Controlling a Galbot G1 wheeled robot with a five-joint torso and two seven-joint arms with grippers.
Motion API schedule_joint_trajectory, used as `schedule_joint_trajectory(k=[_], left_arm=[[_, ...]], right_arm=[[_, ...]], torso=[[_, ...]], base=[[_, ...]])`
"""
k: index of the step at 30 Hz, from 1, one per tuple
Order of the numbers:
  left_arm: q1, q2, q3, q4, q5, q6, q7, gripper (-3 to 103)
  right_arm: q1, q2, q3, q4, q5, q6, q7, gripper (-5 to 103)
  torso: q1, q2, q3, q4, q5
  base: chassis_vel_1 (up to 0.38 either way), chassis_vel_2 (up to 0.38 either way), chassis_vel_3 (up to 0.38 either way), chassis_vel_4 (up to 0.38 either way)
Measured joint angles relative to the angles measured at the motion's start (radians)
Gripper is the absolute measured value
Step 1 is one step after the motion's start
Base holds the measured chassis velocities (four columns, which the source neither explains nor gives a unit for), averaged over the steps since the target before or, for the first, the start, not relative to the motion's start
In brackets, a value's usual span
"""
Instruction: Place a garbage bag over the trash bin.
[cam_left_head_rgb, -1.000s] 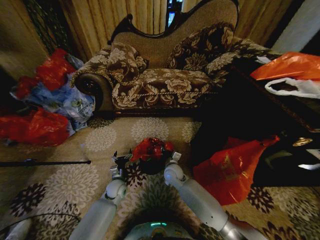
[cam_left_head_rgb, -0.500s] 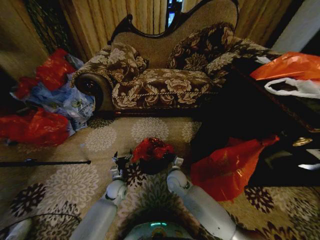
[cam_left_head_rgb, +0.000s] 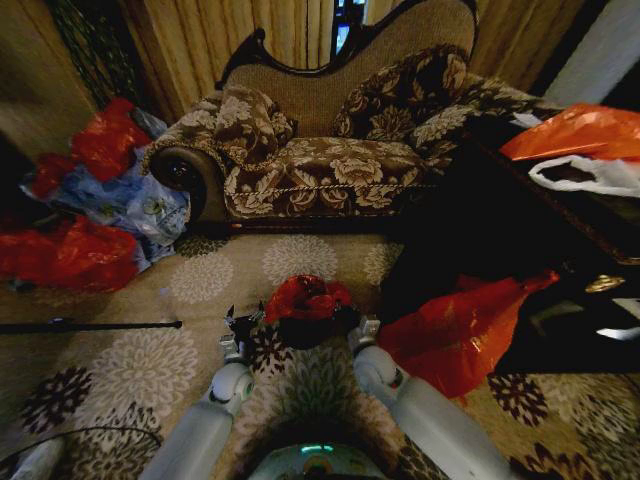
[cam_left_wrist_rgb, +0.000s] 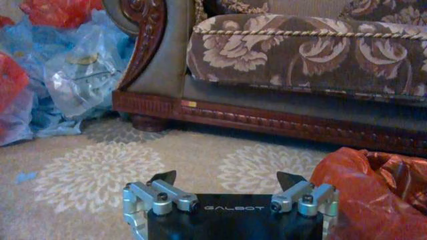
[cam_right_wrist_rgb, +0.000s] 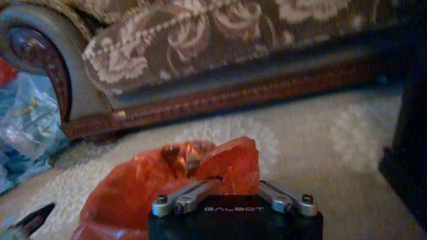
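Low on the patterned carpet (cam_left_head_rgb: 150, 375) before the floral sofa (cam_left_head_rgb: 320, 165), the garbage bag (cam_left_head_rgb: 305, 297) sits bunched over the trash bin (cam_left_head_rgb: 305, 330), between the robot's two arms. Its right gripper (cam_right_wrist_rgb: 223, 186) is pinched together on a fold of the red plastic at the bag's near edge, while the left gripper (cam_left_wrist_rgb: 227, 181) waits just beside the bag with its fingers spread apart and holding nothing. Off to the right lies a larger orange-red bag (cam_left_head_rgb: 455, 335), and stuffed red bags (cam_left_head_rgb: 65, 250) are heaped at the left.
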Motion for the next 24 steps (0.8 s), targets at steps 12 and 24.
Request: schedule_joint_trajectory(k=[12, 24], left_arm=[[0.003, -0.001, -0.002, -0.001, 0.001, 0.000, 0.001, 100], [0.001, 0.001, 0.001, 0.000, 0.001, -0.003, 0.002, 100]], right_arm=[[-0.059, 0.025, -0.049, -0.085, -0.027, -0.015, 0.005, 0], [-0.015, 0.155, -0.042, -0.409, -0.159, 0.066, -0.157, 0]], torso=[[0.000, 0.000, 0.000, 0.0000, -0.0002], [0.000, 0.000, 0.000, 0.0000, -0.0003]], base=[[0.000, 0.000, 0.000, 0.000], [0.000, 0.000, 0.000, 0.000]])
